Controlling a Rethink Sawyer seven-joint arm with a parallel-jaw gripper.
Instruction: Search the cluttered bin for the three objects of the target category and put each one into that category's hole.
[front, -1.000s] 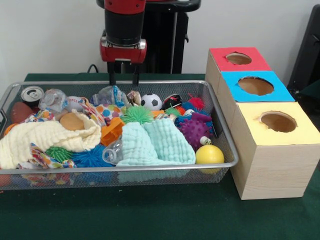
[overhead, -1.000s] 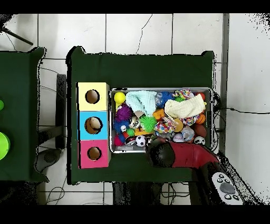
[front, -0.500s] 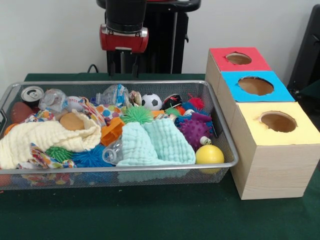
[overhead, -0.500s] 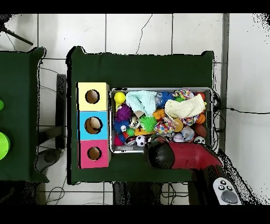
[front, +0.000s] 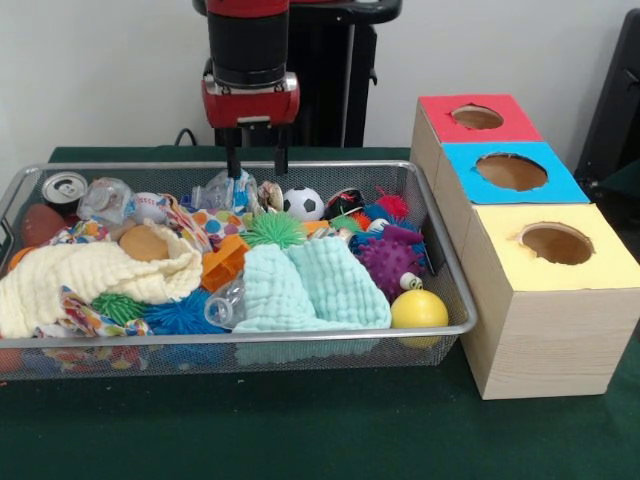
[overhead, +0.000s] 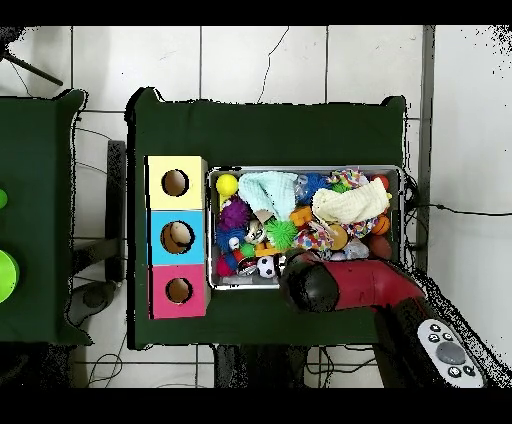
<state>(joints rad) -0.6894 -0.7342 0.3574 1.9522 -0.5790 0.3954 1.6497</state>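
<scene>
A wire mesh bin (front: 250, 335) holds a jumble of toys, among them a soccer ball (front: 302, 203), a yellow ball (front: 419, 309), a purple spiky ball (front: 388, 262), a green spiky ball (front: 275, 229), a baseball (front: 150, 207) and a drink can (front: 64, 188). A teal cloth (front: 300, 285) and a cream cloth (front: 90, 275) cover part of the pile. My gripper (front: 256, 168) hangs open and empty over the bin's far side, just above a clear plastic bottle (front: 225, 190). From overhead the arm (overhead: 340, 285) hides the gripper.
Right of the bin stands a wooden box with a red hole (front: 477, 117), a blue hole (front: 511, 171) and a yellow hole (front: 556, 243). Overhead, the box (overhead: 177, 236) lies left of the bin (overhead: 401, 215). A second green table (overhead: 30, 200) stands apart.
The gripper rose a little, then came down to about the same height as before and shifted slightly to the right in the front view. It stays open. The clear plastic bottle under it has shifted a little; the rest of the bin's contents have not moved.
</scene>
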